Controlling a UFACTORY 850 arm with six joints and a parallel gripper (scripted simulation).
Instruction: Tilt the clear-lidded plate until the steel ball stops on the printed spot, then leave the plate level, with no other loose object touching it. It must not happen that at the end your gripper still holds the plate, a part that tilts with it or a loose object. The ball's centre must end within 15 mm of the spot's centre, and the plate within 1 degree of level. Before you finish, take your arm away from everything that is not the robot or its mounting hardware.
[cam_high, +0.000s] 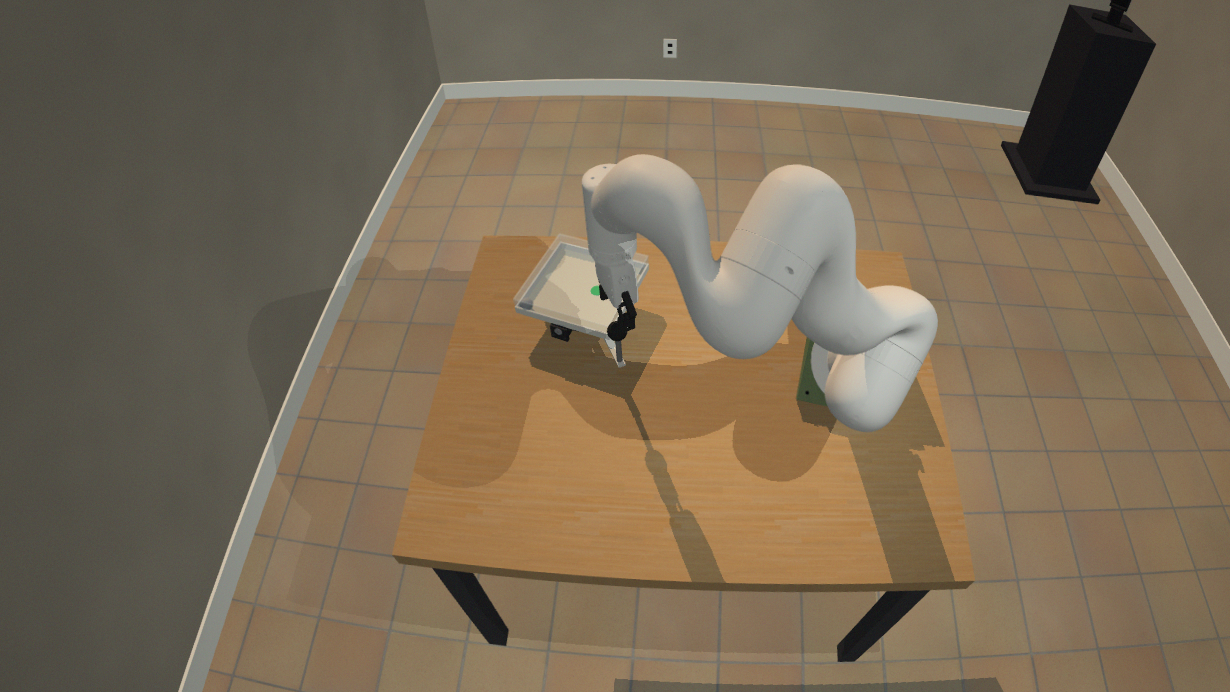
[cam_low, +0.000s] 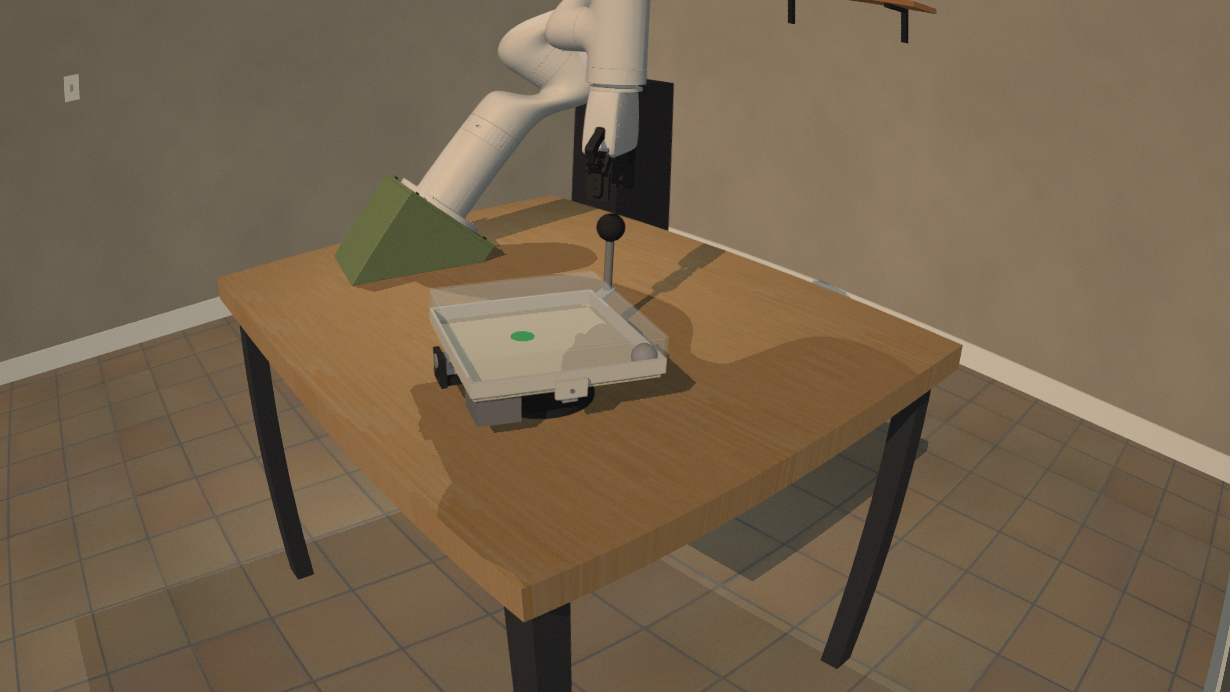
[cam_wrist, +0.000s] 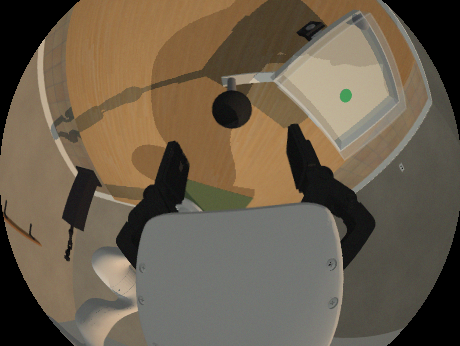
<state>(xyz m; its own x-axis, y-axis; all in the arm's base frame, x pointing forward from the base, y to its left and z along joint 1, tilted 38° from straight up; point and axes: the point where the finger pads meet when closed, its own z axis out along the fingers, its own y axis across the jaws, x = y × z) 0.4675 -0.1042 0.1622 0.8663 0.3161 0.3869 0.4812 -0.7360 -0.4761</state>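
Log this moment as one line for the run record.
gripper: open, empty, above black knob | steel ball: in plate corner, off green spot | plate: untouched | next: likely descend onto knob

No legible text, label, brand or number appears on any surface; the only printed mark is a plain green spot (cam_low: 521, 336) on the plate (cam_low: 550, 382) floor.

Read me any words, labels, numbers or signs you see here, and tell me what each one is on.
No readable text in any view.
The plate carries only a plain green spot, with no letters or numbers.
The gripper body shows only screws in the wrist view; no logo is legible.
The wall plate is blank at this size.
The green wedge under the arm has no markings.
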